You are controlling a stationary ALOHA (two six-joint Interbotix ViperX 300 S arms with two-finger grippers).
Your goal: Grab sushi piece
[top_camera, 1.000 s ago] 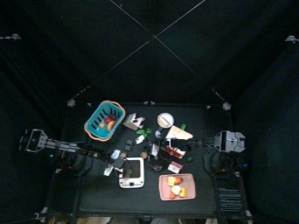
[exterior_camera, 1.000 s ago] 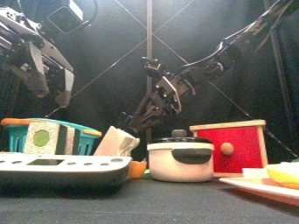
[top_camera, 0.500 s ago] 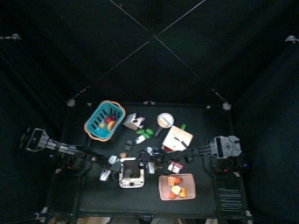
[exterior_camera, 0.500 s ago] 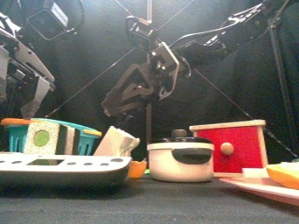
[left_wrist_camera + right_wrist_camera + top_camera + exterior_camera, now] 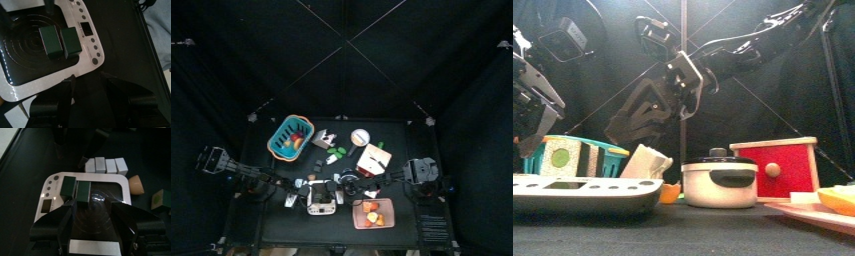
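Observation:
On the black hob of the white toy stove lies a dark green block in two halves [image 5: 75,191], which I take as the sushi piece [image 5: 59,42]. My right gripper [image 5: 93,218] hangs over the stove with its jaws spread wide, just short of the piece and holding nothing. In the front view the right gripper [image 5: 647,112] hangs high above the scale [image 5: 580,195]. My left gripper [image 5: 90,100] also stands open over the stove's edge, apart from the piece, and it shows at the far left [image 5: 529,100].
A blue basket [image 5: 289,137] stands at the back left and a red box [image 5: 776,170] at the right. A small pot [image 5: 716,182] sits mid-table and a plate of food [image 5: 372,213] at the front right. White blocks [image 5: 107,164] lie to the left of the stove.
My right arm has swung from the right across to the stove at the front centre. The left gripper has drifted left and lower in the front view.

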